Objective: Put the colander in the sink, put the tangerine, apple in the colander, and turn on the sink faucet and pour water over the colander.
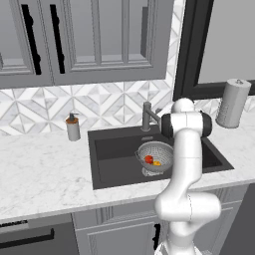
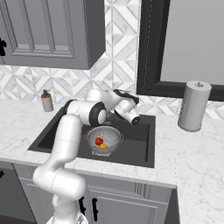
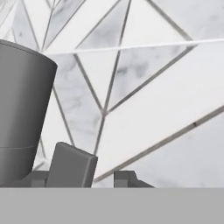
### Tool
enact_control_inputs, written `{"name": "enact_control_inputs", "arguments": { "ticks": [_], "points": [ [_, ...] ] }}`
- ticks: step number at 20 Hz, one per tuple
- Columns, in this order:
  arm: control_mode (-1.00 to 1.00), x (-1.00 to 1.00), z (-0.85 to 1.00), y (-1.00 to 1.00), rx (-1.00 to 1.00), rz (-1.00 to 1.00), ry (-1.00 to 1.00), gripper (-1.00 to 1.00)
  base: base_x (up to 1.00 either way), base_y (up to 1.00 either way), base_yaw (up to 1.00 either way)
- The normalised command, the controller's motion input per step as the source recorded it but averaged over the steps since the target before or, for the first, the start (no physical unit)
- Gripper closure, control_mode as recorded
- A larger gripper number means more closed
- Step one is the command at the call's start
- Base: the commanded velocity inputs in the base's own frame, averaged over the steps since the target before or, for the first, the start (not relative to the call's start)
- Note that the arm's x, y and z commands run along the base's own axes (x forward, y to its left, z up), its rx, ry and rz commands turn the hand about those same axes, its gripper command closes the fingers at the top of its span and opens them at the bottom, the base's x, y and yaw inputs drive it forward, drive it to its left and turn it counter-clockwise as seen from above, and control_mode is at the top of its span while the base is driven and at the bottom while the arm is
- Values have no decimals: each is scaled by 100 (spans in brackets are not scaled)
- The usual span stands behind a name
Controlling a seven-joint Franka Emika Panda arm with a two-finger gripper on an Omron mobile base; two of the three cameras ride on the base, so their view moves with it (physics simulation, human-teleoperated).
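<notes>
The colander (image 1: 155,155) stands in the dark sink (image 1: 112,149), also seen in the right base view as colander (image 2: 104,139). The red apple (image 1: 148,159) and the orange tangerine (image 1: 157,163) lie side by side inside it. The sink faucet (image 1: 146,115) rises at the basin's back edge. Its post (image 3: 22,109) fills the left of the hand view. My gripper (image 3: 83,178) faces the tiled wall with the faucet's lever (image 3: 72,165) between its fingertips. The jaws are narrowed, and a gap still shows on the lever's right side. No water is visible.
A small grey soap dispenser (image 1: 73,127) stands on the marble counter (image 1: 45,164) left of the sink. A paper towel roll (image 1: 232,103) stands at the right, below the dark window frame (image 1: 187,55). Grey wall cabinets (image 1: 84,40) hang above the tiled backsplash.
</notes>
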Motion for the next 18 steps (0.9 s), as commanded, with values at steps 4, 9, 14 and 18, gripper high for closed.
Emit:
{"name": "enact_control_inputs", "arguments": {
  "ticks": [4,9,14,18],
  "points": [
    [-100,22,-9,-37,2,0,2,100,0,0,0],
    [-100,22,-12,-51,3,0,6,100,0,0,0],
    [-100,14,-19,-57,4,0,2,100,0,0,0],
    [-100,10,-26,-63,5,0,0,100,0,0,0]
  ]
}}
